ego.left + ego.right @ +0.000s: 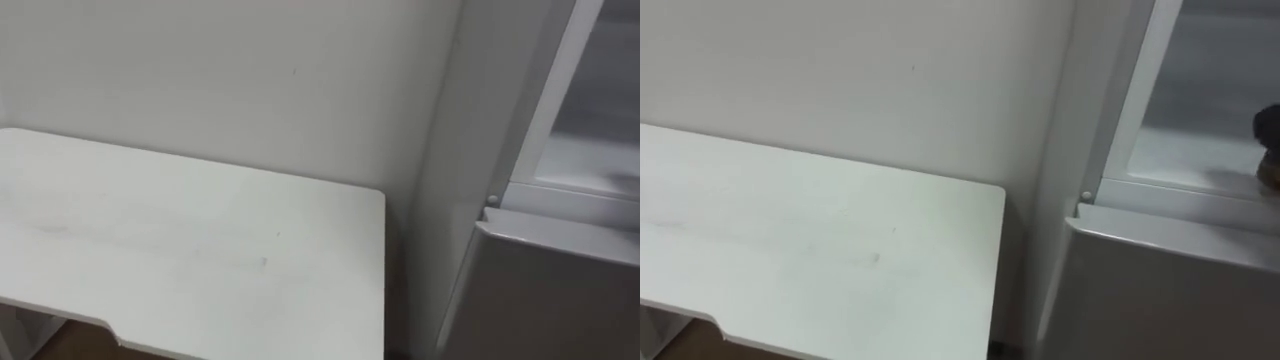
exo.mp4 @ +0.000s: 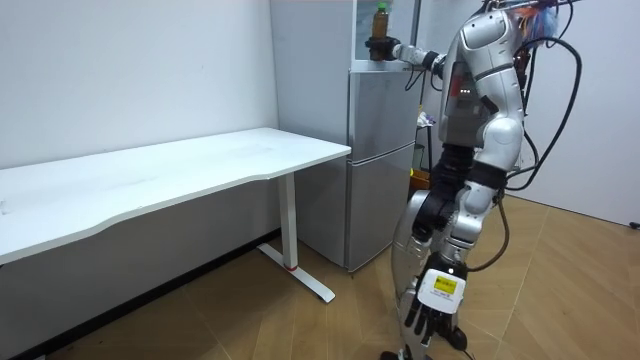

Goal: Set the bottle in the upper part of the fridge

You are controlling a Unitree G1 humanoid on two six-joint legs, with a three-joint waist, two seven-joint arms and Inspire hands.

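A: Which containers were seen, and what was kept in them?

B: A silver fridge (image 2: 380,160) was seen, its lower door closed and its upper compartment (image 1: 1200,150) standing open. A white interior and a pale shelf were made out in that compartment. The bottle (image 2: 380,18) was seen upright in the opening, near the fridge's front edge and just above the top of the lower door.

A: Had the bottle been set down?

B: That could not be told. It was gripped round its lower part by the right hand (image 2: 379,46), whose dark fingers were curled about it, the arm being stretched out level towards the fridge.

A: How was the bottle described?

B: A small bottle was noted, with an amber-brown body and a greenish top. Finer detail could not be made out.

A: And the other hand?

B: The left hand (image 2: 432,312) was seen hanging low at the robot's side, well apart from the fridge's open compartment, its fingers loosely extended downward and nothing held.

A: What else was recorded?

B: A white desk (image 2: 180,175) was seen against the wall just beside the fridge, on the room view's left. The robot was seen standing upright near the fridge.
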